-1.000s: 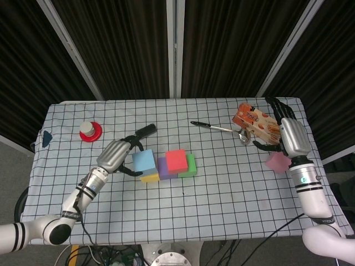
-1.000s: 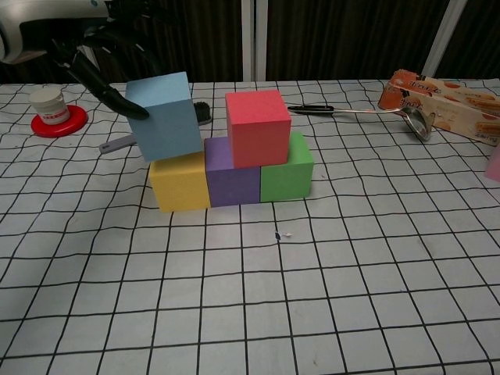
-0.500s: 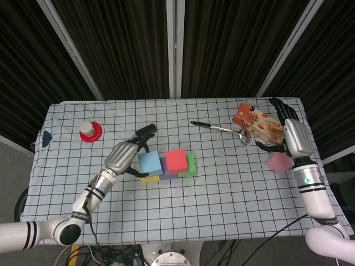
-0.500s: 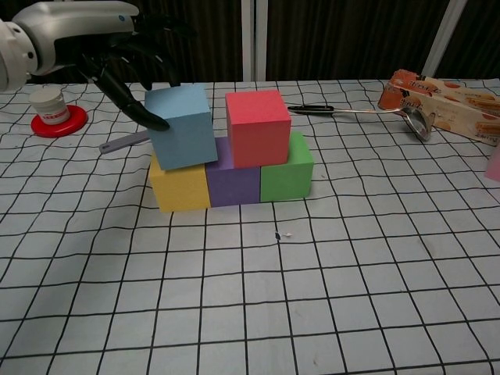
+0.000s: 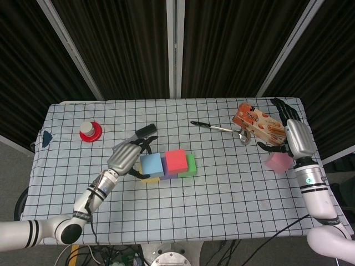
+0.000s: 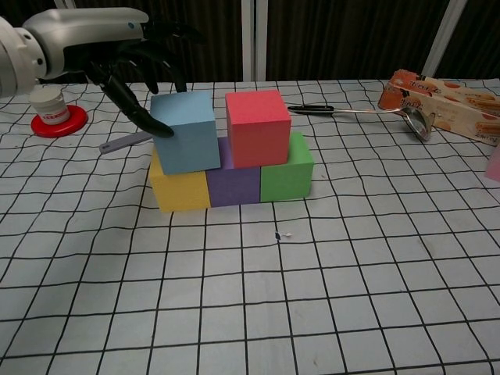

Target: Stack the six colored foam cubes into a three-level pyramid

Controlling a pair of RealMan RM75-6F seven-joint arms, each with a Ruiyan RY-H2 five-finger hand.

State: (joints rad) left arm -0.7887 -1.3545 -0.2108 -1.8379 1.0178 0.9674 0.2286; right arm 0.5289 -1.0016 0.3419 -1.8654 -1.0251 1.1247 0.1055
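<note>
Both views are evenly and brightly lit from above, with soft diffuse light and no harsh glare on the table (image 5: 233, 183). Shadows are faint and short: a thin dark band lies under the front faces of the cubes in the chest view, and a soft shade falls beneath the left robot hand (image 6: 117, 47). The dark curtains behind stay nearly black, with little detail. The head view is sharp across the whole cloth. The chest view shows wide-angle bending: the grid lines bow toward the edges and squares swell near the bottom. The white shell of the left arm is slightly blown out at the upper left.
</note>
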